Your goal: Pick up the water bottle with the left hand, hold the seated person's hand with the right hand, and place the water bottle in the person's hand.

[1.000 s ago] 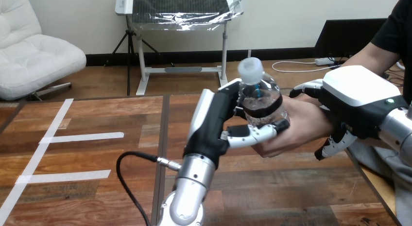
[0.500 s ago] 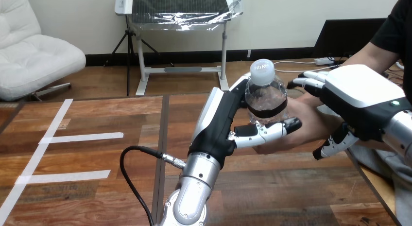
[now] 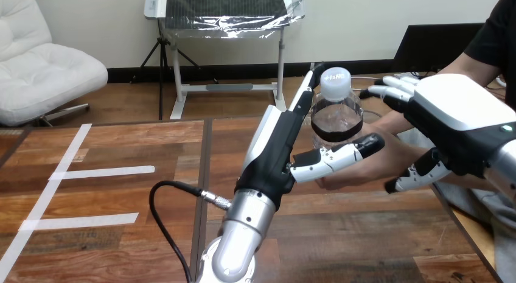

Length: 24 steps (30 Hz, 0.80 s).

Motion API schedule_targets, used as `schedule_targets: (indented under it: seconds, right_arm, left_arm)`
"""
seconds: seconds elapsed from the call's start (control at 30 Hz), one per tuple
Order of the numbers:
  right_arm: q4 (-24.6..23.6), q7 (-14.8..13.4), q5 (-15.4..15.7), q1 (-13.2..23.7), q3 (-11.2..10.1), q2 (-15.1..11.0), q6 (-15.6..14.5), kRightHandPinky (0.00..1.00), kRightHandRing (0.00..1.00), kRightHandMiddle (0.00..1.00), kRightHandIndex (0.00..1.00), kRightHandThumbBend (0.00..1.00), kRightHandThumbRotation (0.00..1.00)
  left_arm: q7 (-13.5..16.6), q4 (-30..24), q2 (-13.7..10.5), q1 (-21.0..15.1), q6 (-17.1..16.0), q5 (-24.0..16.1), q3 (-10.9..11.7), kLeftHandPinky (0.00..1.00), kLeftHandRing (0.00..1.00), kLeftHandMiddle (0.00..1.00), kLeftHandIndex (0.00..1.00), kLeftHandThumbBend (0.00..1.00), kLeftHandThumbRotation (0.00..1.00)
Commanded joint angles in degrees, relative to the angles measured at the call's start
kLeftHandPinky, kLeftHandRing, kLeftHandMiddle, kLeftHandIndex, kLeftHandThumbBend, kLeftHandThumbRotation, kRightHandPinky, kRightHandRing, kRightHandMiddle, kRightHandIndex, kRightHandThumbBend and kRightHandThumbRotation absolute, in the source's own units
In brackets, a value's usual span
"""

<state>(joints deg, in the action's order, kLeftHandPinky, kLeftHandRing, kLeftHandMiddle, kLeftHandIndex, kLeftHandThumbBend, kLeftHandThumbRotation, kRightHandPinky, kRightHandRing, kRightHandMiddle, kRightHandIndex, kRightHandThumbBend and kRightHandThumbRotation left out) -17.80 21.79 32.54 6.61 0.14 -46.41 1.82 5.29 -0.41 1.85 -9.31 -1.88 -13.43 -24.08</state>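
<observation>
- Observing a clear plastic water bottle [image 3: 336, 112] with white cap and dark band, upright and raised well above the brown wooden table [image 3: 122, 198].
- Noting the robot's left hand [image 3: 274, 152] open against the bottle: fingers [image 3: 302, 97] straight, running up the bottle's left side to cap height; thumb [image 3: 338, 156] stretched out across the front of the bottle's lower end.
- Cannot tell whether fingers or thumb press the bottle; base hidden behind the thumb.
- Locating the person's hand [image 3: 371, 164] palm-up directly beneath the bottle and under the left thumb; contact between bottle and palm not verifiable.
- Noting the robot's right hand [image 3: 453, 115] open at the person's wrist [image 3: 398, 137]: fingers reaching nearly straight above it, thumb extended below it, not clamped round it.
- Cannot tell whether the right hand touches the wrist.
</observation>
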Motion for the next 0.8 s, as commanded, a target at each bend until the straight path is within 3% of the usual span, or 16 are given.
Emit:
schedule_targets:
  seconds: [0.0,0.23,0.43,0.63,0.77]
  right_arm:
    - [-5.2,-1.9,-2.3,-1.5,-3.5,2.7,-0.1,0.88,0.95,0.94,0.87,0.84,0.00]
    - [-8.6,-4.3,-4.6,-4.9,-5.2,6.3,0.5,0.85,0.93,0.93,0.85,0.79,0.00]
    - [-9.8,-7.1,-6.9,-7.7,-5.6,9.5,3.2,0.84,0.93,0.93,0.85,0.70,0.00]
    - [-9.8,-10.3,-9.7,-10.3,-5.2,13.3,6.7,0.83,0.93,0.93,0.85,0.61,0.00]
    - [-8.6,-14.0,-11.9,-11.9,-4.0,17.7,11.5,0.82,0.92,0.92,0.84,0.49,0.00]
  left_arm:
    - [0.8,-3.5,2.4,2.8,-3.1,1.3,0.5,1.00,1.00,1.00,1.00,0.92,0.51]
    - [2.0,-3.7,3.0,6.6,-9.3,3.9,0.9,0.99,0.97,0.99,0.98,0.90,0.47]
    - [2.6,-4.2,3.5,10.2,-14.2,6.5,1.1,0.93,0.92,0.95,0.94,0.87,0.46]
    - [3.3,-5.2,3.4,13.8,-18.2,7.8,1.2,0.88,0.89,0.91,0.90,0.82,0.46]
    - [3.9,-6.6,2.7,17.3,-21.7,7.4,1.4,0.84,0.86,0.89,0.88,0.77,0.49]
